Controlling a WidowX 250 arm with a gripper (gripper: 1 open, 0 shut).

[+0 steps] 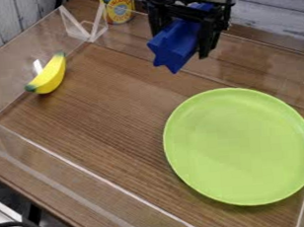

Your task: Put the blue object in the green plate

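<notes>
Pincer point(188, 28) at top of view, fingers closed on the blue object point(174, 46), which hangs from it at a slant. Looks lifted, though the gap to the table point(104, 107) is hard to judge from this one angle. Green plate point(241, 146) is below and to the pincer's right in view, nothing on it. Banana point(47, 74) well off to the pincer's left, can point(117, 5) nearer on that side; neither matters here.

Step in hand, my read: carry. Next: move toward the plate, get over its middle, lower, release.

Fingertips partly hidden by the object and dark against it, so exact contact points unclear. Arm cut off at top edge.
</notes>
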